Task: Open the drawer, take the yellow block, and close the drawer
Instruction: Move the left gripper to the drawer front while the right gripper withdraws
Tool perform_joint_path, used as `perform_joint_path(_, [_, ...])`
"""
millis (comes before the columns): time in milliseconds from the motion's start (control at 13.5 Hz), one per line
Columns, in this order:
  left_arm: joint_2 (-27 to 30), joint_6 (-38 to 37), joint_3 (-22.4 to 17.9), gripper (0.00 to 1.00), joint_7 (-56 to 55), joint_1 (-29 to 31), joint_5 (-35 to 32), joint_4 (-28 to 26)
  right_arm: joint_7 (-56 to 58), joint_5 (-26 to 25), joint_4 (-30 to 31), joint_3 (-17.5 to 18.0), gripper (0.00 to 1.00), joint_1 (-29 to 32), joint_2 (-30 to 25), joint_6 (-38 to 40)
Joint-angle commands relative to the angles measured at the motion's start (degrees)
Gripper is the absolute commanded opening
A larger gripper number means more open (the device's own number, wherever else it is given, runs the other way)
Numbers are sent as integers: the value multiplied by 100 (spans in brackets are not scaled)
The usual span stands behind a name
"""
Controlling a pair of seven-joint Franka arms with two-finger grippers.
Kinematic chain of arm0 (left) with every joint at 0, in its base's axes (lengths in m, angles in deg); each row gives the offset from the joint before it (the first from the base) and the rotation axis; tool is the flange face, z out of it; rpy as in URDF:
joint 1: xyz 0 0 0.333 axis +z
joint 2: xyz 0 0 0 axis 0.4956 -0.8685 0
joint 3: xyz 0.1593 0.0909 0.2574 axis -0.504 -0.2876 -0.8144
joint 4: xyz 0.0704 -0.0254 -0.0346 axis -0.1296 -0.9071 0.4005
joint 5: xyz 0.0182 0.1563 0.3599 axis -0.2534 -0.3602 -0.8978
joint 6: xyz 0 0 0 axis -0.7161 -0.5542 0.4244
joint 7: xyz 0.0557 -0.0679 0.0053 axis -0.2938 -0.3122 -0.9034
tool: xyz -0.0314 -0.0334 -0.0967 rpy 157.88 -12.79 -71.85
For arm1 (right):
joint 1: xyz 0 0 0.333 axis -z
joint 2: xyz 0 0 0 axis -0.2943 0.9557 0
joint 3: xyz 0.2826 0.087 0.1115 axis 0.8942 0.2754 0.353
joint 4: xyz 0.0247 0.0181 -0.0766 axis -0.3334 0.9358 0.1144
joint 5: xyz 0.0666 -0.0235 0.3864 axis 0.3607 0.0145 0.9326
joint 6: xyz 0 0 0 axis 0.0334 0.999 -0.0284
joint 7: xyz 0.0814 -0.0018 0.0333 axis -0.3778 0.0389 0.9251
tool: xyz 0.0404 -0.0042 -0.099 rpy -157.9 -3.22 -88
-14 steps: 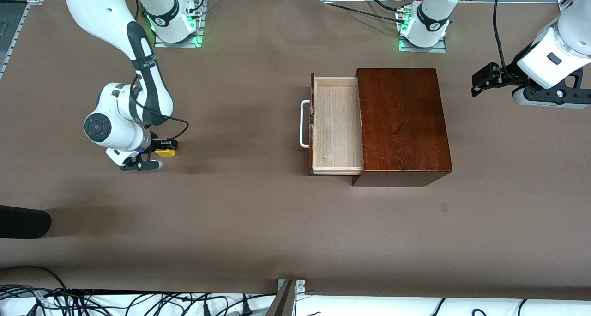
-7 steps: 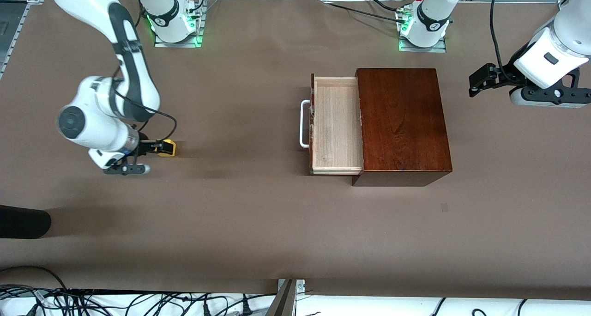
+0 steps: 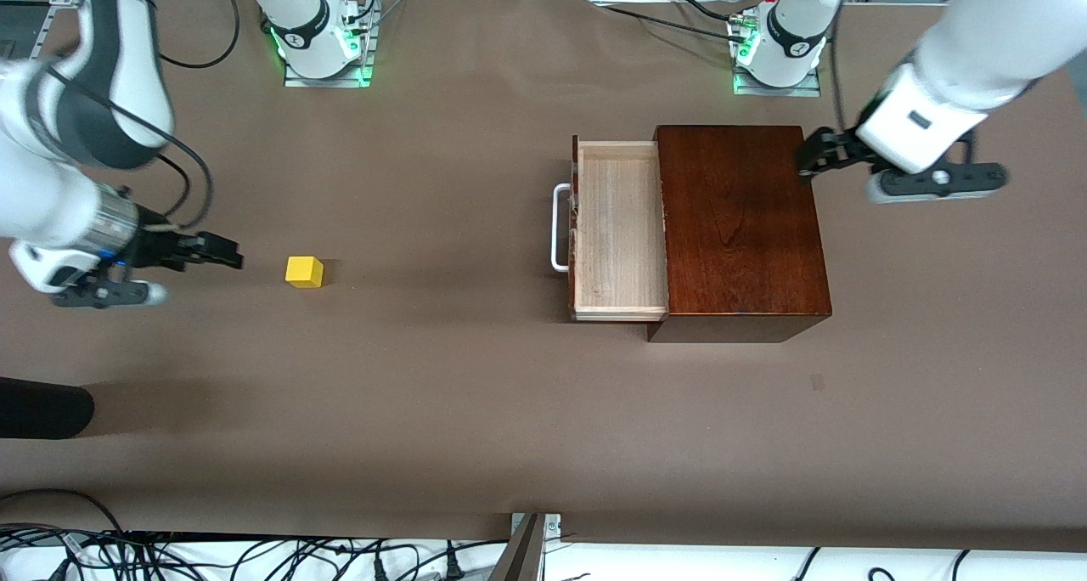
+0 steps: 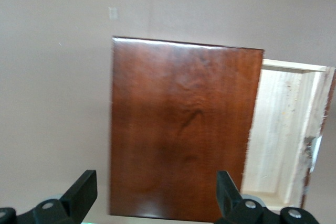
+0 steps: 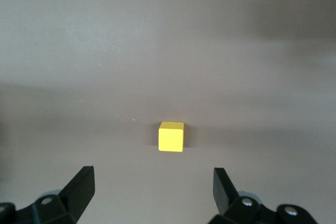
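Note:
The yellow block (image 3: 304, 271) (image 5: 171, 136) rests alone on the brown table, toward the right arm's end and well apart from the box. My right gripper (image 3: 228, 256) (image 5: 152, 187) hangs open over the table beside the block, not touching it. The drawer (image 3: 618, 224) (image 4: 283, 135) stands pulled out of the dark-brown wooden box (image 3: 739, 224) (image 4: 178, 129); its pale tray is bare and its white loop handle (image 3: 558, 228) points toward the block. My left gripper (image 3: 808, 158) (image 4: 155, 190) is open, with nothing in it, over the box's edge at the left arm's end.
A black rounded object (image 3: 42, 407) juts in at the table's edge, nearer the front camera than the block. Cables (image 3: 255, 555) run along the front edge. The two arm bases (image 3: 321, 29) (image 3: 777, 37) stand at the farthest edge from the camera.
My right gripper opened, left the yellow block on the table and drew back toward the right arm's end. My left arm swung in over the box's edge.

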Motion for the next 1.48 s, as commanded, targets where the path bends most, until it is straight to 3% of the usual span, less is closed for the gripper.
perform_joint_path(0, [-352,126,369,100,-1185,-175,140,226,-147,-241,-841,-6,100,-9,135,766])
perform_joint_path(296, [-941,626,528,100,-2882,-895,123,331,-173,-320,-895,-76,100,0,-241,1513])
perform_joint_path(591, [-1451,1136,554,100,-4342,-1589,105,366,-296,-435,-816,-103,100,0,-550,1699])
perform_joint_path(739, [-1802,1287,554,100,-5132,-1932,96,611,-296,-452,-799,133,100,296,-638,1839])
perform_joint_path(960, [-2391,1296,546,100,-6223,-2363,87,1077,-436,-855,-423,2211,100,2025,-1006,1595])
perform_joint_path(1182, [-2664,1523,546,100,-6857,-2575,87,1175,-551,-1040,737,3129,100,2854,-1753,856])
perform_joint_path(1330, [-2822,1559,546,100,-7148,-2689,52,1175,-473,-1059,775,4120,100,3722,-1799,908])
perform_joint_path(1404, [-2875,1559,554,100,-7279,-2716,-104,1175,-472,-1102,784,4290,100,3831,-1790,908])
